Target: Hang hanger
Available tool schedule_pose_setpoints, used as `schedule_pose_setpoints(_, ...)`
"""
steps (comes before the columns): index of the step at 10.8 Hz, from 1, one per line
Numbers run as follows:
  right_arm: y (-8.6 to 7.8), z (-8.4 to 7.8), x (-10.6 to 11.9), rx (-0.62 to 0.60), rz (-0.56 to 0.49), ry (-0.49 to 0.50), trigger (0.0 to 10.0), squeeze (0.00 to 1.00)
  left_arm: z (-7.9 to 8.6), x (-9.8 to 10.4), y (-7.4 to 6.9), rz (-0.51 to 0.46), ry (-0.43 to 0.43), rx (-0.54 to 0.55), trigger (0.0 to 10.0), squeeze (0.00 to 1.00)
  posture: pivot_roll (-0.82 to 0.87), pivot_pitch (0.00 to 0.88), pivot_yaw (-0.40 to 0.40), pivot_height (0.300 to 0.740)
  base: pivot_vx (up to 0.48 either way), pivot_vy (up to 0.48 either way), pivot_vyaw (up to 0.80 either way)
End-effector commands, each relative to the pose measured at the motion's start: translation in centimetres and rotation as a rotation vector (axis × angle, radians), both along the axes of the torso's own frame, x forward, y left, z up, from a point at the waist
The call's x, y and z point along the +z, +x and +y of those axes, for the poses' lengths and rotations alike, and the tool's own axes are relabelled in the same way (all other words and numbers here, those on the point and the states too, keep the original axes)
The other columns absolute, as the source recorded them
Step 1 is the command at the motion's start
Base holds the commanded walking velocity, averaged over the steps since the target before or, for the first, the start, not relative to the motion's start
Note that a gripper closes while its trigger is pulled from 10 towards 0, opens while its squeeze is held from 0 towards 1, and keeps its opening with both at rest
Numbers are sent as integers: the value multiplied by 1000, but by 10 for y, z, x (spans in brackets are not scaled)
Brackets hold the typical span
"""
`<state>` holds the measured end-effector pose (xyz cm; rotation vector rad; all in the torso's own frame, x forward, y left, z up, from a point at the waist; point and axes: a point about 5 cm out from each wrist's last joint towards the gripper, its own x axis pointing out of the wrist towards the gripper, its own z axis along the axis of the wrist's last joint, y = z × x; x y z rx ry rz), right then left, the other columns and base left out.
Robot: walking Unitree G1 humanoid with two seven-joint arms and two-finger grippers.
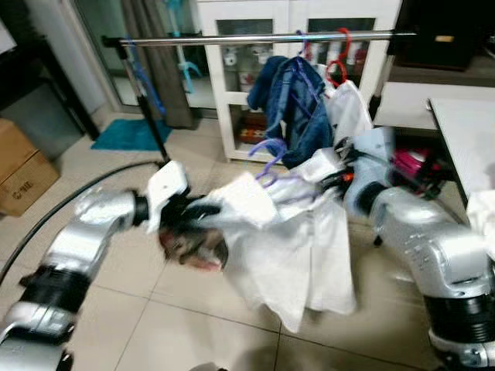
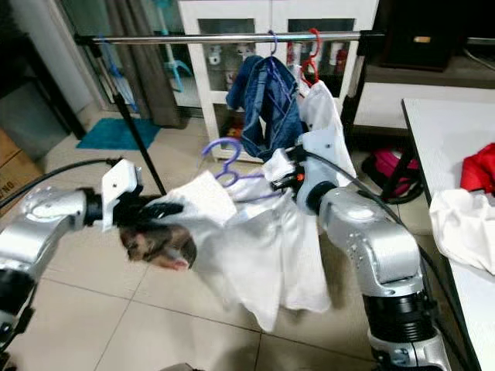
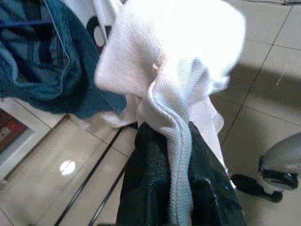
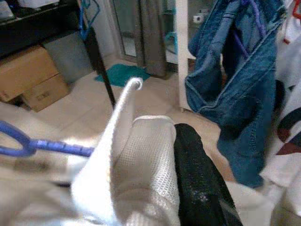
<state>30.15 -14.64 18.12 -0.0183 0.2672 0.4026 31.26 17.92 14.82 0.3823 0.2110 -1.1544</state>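
A white shirt [image 1: 294,247] on a purple hanger [image 2: 228,162] is held up between my two arms, well below the metal rail [image 1: 263,37]. My left gripper [image 1: 193,209] is shut on one shoulder of the shirt; in the left wrist view the white knit fabric [image 3: 169,108] is pinched between the black fingers [image 3: 146,179]. On the other shoulder, by the hanger's end, my right gripper [image 1: 325,182] is shut, with fabric [image 4: 141,160] against its black finger [image 4: 193,160]. The hanger's hook points up. Blue jeans [image 1: 290,104] and a white garment on a red hanger [image 1: 338,54] hang on the rail.
A white cabinet [image 1: 255,77] stands behind the rail. At the right a white table [image 2: 441,147] carries white cloth [image 2: 464,224] and red cloth [image 2: 479,166]. A cardboard box [image 1: 19,170] lies on the tiled floor, and a black cable [image 1: 69,197] runs through the air to my left arm; a brown print on the shirt shows under my left gripper.
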Motion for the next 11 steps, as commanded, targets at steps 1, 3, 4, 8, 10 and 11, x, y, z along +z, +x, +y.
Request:
schedule_pose_setpoints(1, -3, 3, 2, 5, -6, -11, 0, 0, 3, 2, 3, -12, 17, 24, 0, 0, -120, 0, 150, 740, 0, 0, 0)
schedule_pose_setpoints(3, -7, 5, 2, -3, 0, -8, 0, 0, 2, 1, 12, -25, -11, 77, 0, 0, -126, 0, 155, 740, 0, 0, 0)
schedule_pose_setpoints(4, -14, 11, -7, 2, 48, -15, 3373, 0, -6, 6, 18, -36, -94, 72, 0, 0, -129, 0, 161, 740, 0, 0, 0)
schedule_pose_setpoints(8, -21, 16, -28, 52, 113, -56, 10000, 1000, -8, 34, 25, -52, -285, 62, 0, 0, -120, 0, 163, 740, 0, 0, 0)
schedule_pose_setpoints(10, -20, 17, -27, 68, 87, -40, 10000, 1000, -1, 35, 27, -67, -272, 83, 0, 0, -121, 0, 162, 740, 0, 0, 0)
schedule_pose_setpoints(11, -21, 17, -26, 65, 97, 23, 10000, 1000, 1, 36, 28, -74, -268, 95, 0, 0, -122, 0, 161, 740, 0, 0, 0)
